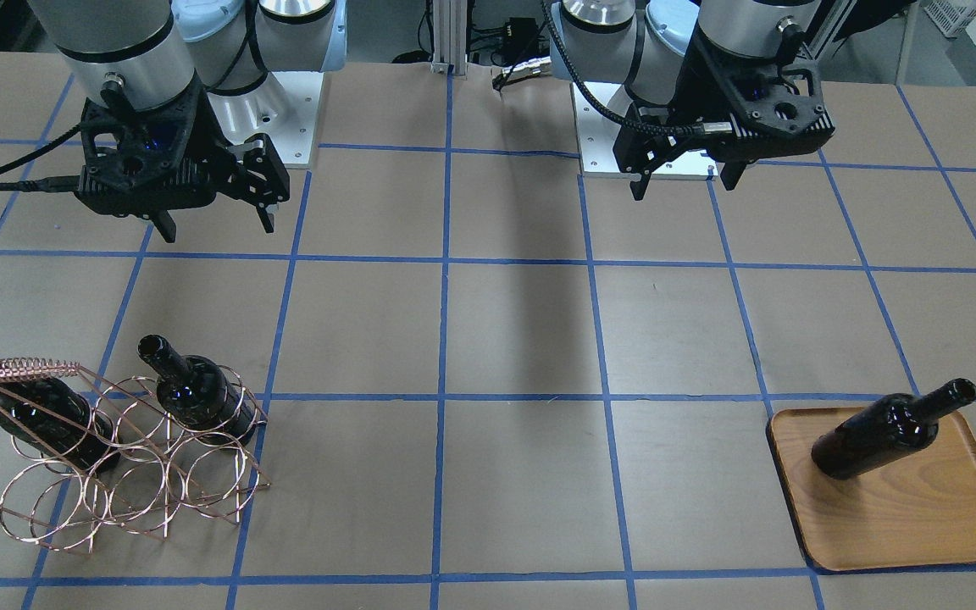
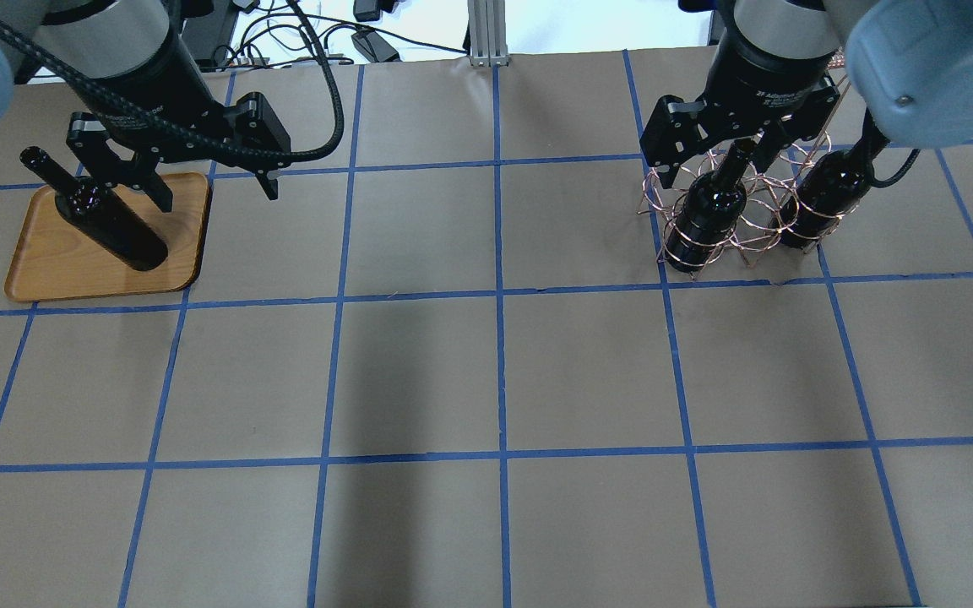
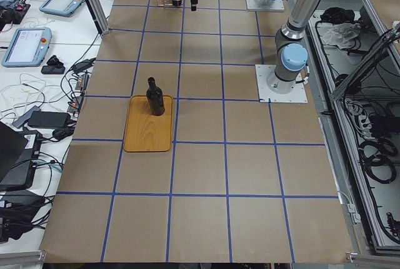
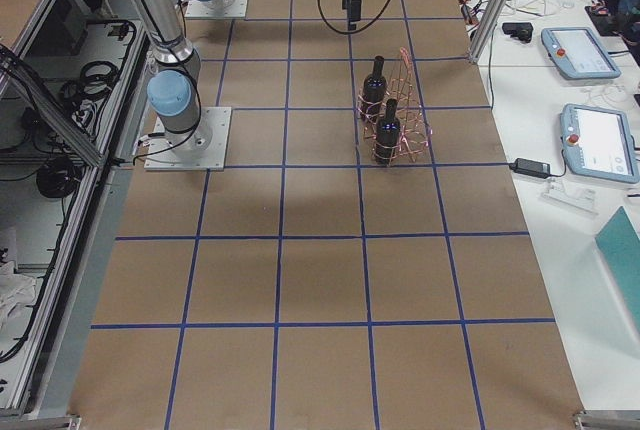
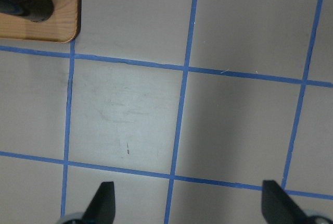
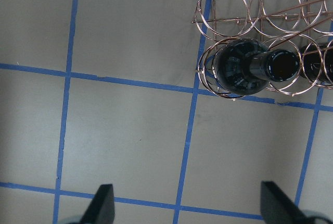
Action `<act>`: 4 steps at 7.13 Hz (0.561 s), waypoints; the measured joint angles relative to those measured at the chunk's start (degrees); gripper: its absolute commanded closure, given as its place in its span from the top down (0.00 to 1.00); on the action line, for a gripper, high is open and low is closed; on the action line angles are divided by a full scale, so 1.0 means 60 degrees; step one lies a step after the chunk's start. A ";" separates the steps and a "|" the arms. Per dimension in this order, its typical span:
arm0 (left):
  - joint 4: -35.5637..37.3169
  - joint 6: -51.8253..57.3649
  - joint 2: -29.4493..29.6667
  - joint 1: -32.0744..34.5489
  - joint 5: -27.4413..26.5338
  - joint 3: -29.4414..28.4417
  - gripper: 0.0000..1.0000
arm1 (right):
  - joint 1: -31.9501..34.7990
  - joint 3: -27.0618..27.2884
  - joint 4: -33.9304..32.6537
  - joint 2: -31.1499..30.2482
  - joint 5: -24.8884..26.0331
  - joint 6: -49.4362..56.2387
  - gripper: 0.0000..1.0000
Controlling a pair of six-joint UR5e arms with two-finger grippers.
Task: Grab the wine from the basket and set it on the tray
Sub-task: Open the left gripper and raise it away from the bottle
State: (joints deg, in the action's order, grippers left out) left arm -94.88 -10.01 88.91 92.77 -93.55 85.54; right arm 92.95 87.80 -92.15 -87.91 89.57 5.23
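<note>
Table: holds the basket at the robot's right end and the tray at its left end, well apart
Basket: two dark bottles stand in its wire rings, so by my reading it is only partly emptied
Tray: carries one bottle, with most of its wood bare and room for more
Wine on tray: stands upright toward one end of the tray, free of both grippers; this one looks delivered
Wine in basket: one of the two not yet taken; the other sits under the coiled handle
Right gripper: jaws spread wide and empty, hanging above the table near the basket, touching nothing
Left gripper: jaws spread wide and empty, above the table beside the tray
Progress: roughly a third done, if all three are meant to move
</note>
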 measured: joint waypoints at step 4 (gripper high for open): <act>0.0853 0.1052 -0.0049 -0.0503 0.0463 0.0124 1.00 | 0.0006 0.0000 0.0028 0.0007 0.0019 0.0006 1.00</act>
State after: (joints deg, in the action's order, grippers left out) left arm -89.76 -3.70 88.62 89.75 -90.78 86.28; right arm 92.99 87.80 -91.98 -87.86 89.69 5.27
